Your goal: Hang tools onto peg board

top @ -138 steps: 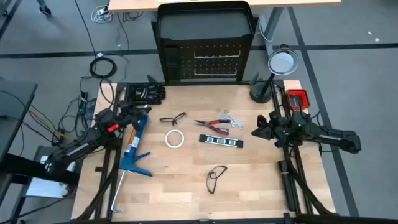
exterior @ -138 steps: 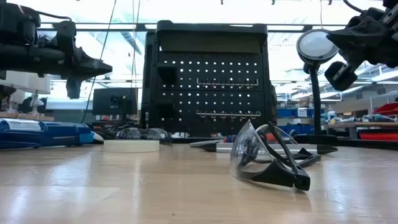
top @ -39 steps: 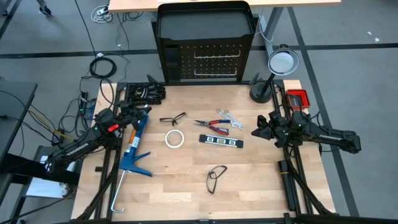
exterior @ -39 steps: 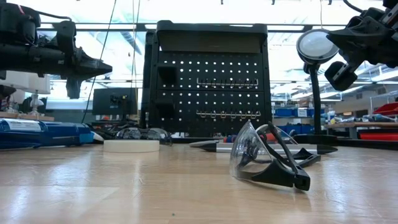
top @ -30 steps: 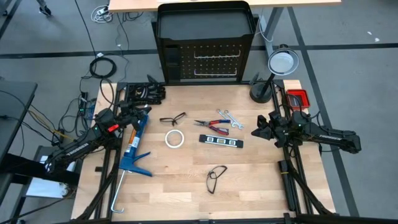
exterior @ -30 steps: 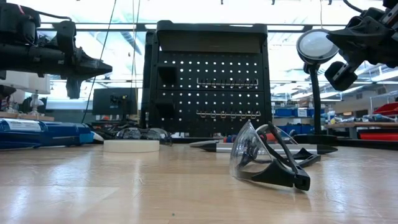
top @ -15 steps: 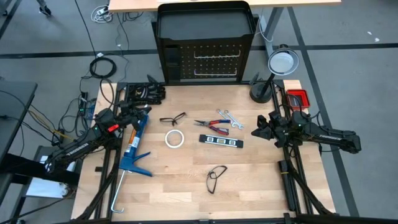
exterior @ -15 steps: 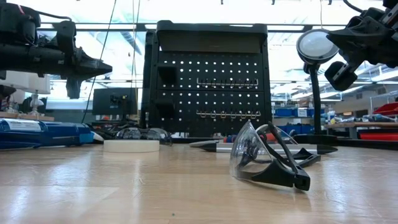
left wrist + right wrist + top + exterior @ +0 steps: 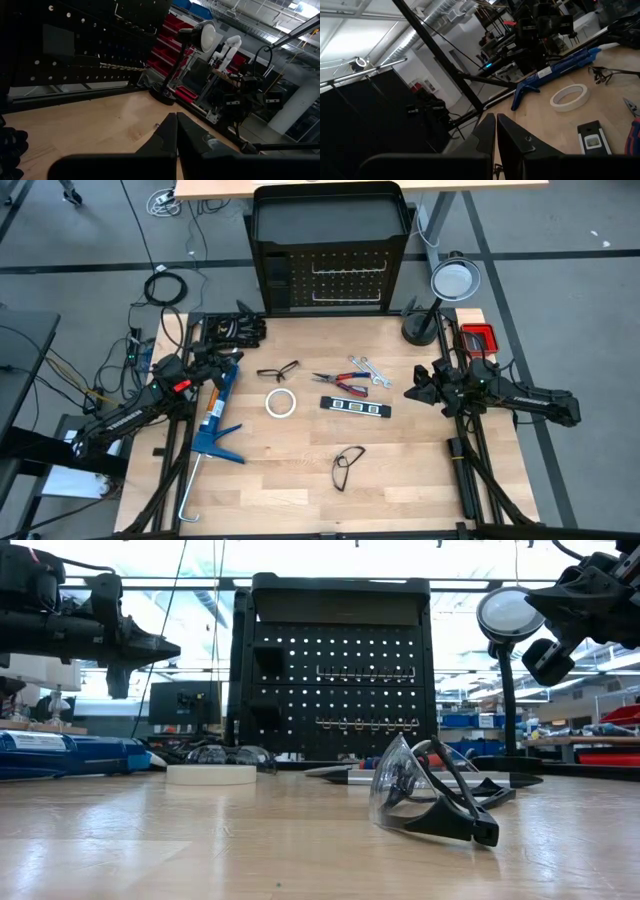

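- The left end effector (image 9: 238, 358) is held shut and empty above the left edge of the tabletop (image 9: 300, 480), over the upper part of the blue caulking gun (image 9: 213, 415); nothing is gripped, so the arm is judged to be parked at rest before any pick.
- The right end effector (image 9: 412, 393) is likewise closed on nothing, hanging above the right edge of the tabletop and pointing inward toward the tools.
- All tools are left lying flat between the 2 end effectors, and the hooks of the peg board (image 9: 330, 275) carry nothing, so the task is judged not yet begun.
- The peg board is stood upright beyond the far edge of the tabletop, ahead of both end effectors, with its 2 hook rows facing the tools.
- The red-handled pliers (image 9: 340, 384) are laid nearer the right end effector's side, long axis running across the tabletop from left to right, nose toward the left end effector, handles toward the right.
- The silver wrenches (image 9: 366, 371) are set just beyond the pliers, slanted, ends touching or nearly so.
- The black bar (image 9: 352, 407) is laid crosswise just nearer than the pliers, long axis pointing at the right end effector.
- The white tape roll (image 9: 281, 403) is laid flat, closer to the left end effector.
- 1 pair of safety glasses (image 9: 277, 371) is placed just beyond the roll; the other pair (image 9: 346, 467) lies well apart, toward the near edge.
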